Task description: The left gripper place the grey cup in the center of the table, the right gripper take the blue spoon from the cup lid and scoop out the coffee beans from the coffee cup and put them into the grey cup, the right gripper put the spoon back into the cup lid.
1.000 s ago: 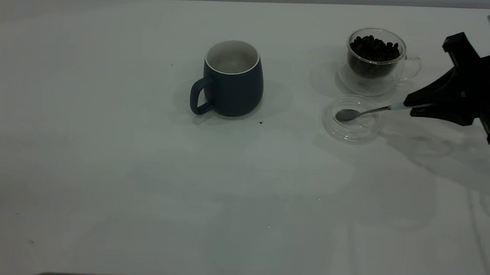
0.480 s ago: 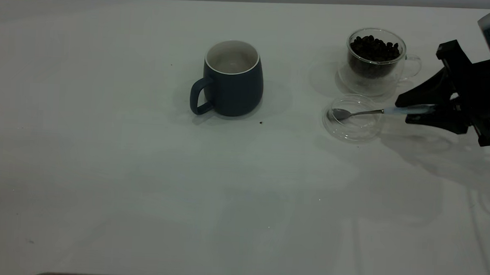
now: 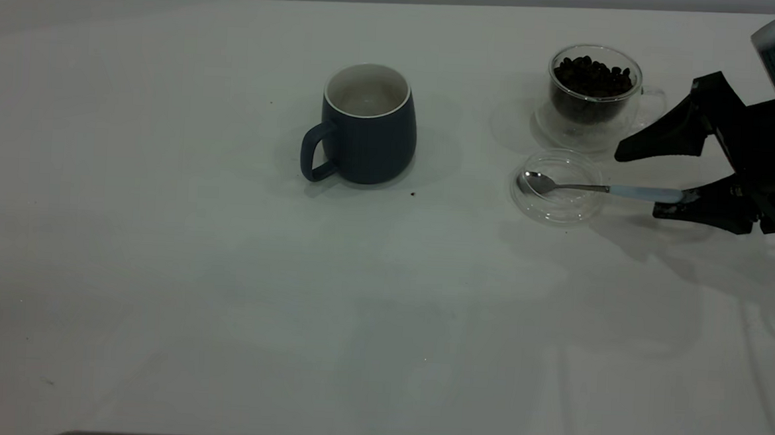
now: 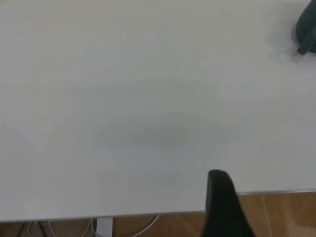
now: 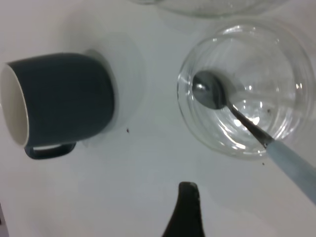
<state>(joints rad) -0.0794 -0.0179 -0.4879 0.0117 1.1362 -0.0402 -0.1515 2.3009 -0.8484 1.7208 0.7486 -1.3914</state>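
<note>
Exterior view shows a plain matte white counter (image 3: 224, 288) with tiny dark specks. At its right edge the right tool (image 3: 655, 182), black and angular, hangs with its two tapered fingers spread wide, released. Between them lies the pale handle end of the blue spoon (image 3: 601, 188), its shiny metal bowl resting in the cup lid (image 3: 556, 210), a shallow round clear glass disc. Left of these, mid-counter, stands the grey cup (image 3: 368, 127), rounded, slate-coloured, white inside, loop handle toward the left. Farther right sits the coffee cup (image 3: 593, 99), clear double-walled glass, heaped with dark coffee beans (image 3: 592, 74). Only one dark finger of the left tool (image 4: 224, 207) shows in the left wrist view, so I cannot tell its state.
</note>
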